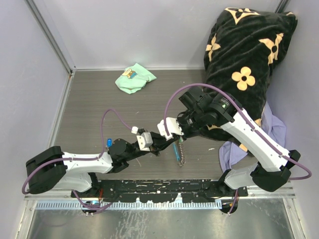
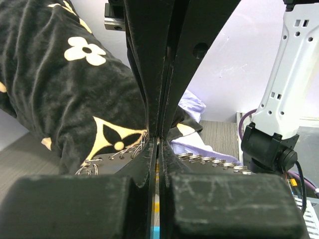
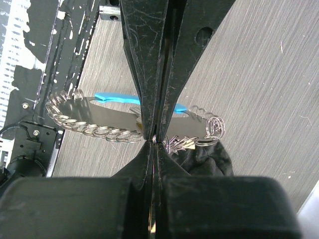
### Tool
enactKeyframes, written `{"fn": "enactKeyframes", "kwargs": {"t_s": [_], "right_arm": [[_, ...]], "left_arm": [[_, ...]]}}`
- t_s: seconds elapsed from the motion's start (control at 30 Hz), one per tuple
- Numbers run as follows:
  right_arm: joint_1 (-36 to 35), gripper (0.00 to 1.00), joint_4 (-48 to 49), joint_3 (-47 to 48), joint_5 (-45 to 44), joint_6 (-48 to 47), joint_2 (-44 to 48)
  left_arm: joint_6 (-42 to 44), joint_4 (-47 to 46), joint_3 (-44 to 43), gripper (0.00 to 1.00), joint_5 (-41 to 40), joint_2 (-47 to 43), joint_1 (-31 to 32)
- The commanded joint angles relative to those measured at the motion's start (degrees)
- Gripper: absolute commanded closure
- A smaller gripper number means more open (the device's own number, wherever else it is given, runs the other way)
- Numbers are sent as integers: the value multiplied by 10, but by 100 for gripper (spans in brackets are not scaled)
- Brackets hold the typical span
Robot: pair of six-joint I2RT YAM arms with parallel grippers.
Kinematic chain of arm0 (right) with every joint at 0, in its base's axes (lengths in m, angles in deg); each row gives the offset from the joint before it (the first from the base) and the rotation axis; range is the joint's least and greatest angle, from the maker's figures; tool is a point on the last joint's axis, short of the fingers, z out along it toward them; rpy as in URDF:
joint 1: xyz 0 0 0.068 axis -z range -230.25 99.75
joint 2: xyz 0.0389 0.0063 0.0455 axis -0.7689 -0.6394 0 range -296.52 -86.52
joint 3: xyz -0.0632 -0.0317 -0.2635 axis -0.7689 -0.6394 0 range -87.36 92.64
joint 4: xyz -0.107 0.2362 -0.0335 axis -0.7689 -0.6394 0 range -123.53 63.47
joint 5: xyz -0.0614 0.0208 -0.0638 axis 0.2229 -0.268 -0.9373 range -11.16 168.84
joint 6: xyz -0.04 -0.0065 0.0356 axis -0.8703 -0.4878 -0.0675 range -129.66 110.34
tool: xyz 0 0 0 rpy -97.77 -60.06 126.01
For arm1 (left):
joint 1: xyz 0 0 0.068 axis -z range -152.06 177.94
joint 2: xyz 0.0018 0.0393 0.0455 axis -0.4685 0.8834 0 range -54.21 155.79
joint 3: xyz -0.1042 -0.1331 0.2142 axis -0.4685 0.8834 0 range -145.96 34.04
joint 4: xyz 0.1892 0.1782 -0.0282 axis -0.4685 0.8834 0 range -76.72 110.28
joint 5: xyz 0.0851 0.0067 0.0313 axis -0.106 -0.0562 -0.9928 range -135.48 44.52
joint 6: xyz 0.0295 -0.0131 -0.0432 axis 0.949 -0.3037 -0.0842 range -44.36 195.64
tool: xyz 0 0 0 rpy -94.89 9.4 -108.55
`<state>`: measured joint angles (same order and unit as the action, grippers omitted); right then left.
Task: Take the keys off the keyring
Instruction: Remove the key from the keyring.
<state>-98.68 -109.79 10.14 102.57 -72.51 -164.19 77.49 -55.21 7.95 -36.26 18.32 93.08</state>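
My right hand (image 3: pixel 152 140) is pinched shut on the keyring (image 3: pixel 94 130) chain, with the sky-blue fob (image 3: pixel 114 96) behind. Left hand (image 2: pixel 158 142) is shut tight too, seemingly on the same chain, mid-worktop (image 3: pixel 259 74) between both arms. Keys (image 3: pixel 180 144): tiny metal cluster beside my fingertips, tags unclear. Light, stiff, slippery; I'd hold the ring itself, not loose links. Flowered black blanket (image 1: pixel 244 55) far back.

- A grey wood-grain table (image 1: pixel 99 109) is carrying everything.
- A mint-green cloth (image 1: pixel 134 78) is lying well beyond the jaws of the left gripper (image 1: pixel 162 148).
- A black flowered cushion (image 1: pixel 244 59) is resting beyond the jaws of the right gripper (image 1: pixel 174 141), with lavender fabric (image 1: pixel 229 152) spreading out to their right.
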Motion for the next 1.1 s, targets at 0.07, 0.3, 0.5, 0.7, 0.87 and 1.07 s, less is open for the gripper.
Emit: {"fn": "enactKeyframes", "kwargs": {"t_s": [0.07,0.3,0.5,0.7,0.87,1.07], "right_arm": [[-4,99,14,8,16,2,15],[11,86,36,-13,14,16,25],[73,71,55,-49,90,15,42],[174,60,83,-106,273,-7,75],[241,73,201,-208,421,61,123],[258,91,247,-251,489,93,133]], "left_arm": [[8,-14,-23,100,4,-6,2],[4,-19,5,100,-38,-40,2],[2,4,11,100,-43,-72,2],[0,6,18,100,-44,-90,2],[-11,9,19,100,-42,-104,2],[-21,8,17,100,-35,-114,2]]}}
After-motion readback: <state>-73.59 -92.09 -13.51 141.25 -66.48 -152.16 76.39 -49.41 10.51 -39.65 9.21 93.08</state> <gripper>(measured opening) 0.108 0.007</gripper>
